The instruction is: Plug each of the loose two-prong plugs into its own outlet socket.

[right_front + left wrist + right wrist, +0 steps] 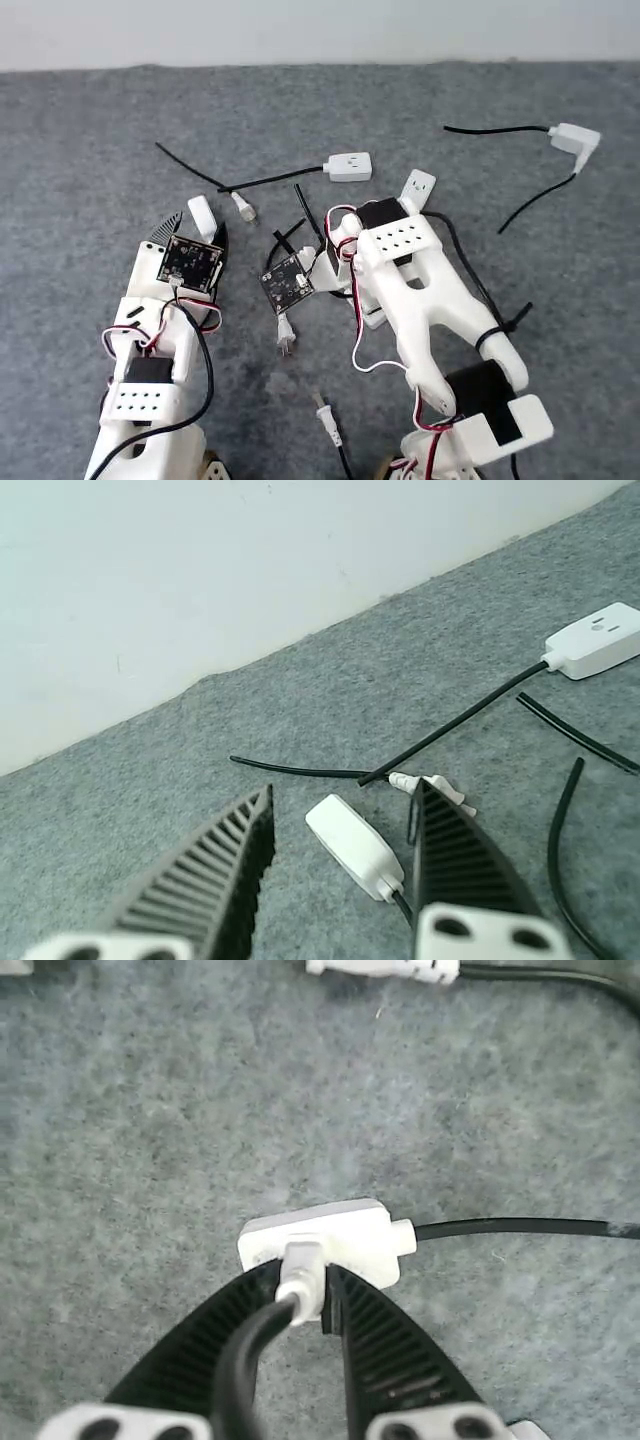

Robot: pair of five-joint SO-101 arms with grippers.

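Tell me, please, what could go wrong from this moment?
The right hand holds its plug against a socket that lies loose on the carpet; it may slide away instead of taking the prongs. The left hand is open short of a white socket, and a small plug lies beyond one finger; closing now would catch nothing.

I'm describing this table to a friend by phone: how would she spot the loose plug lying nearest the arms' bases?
Find the grey table's near edge, between the left arm and right arm. A small white plug lies there, its black cord trailing off that edge. The other white pieces all lie farther in, up by the jaws or beyond.
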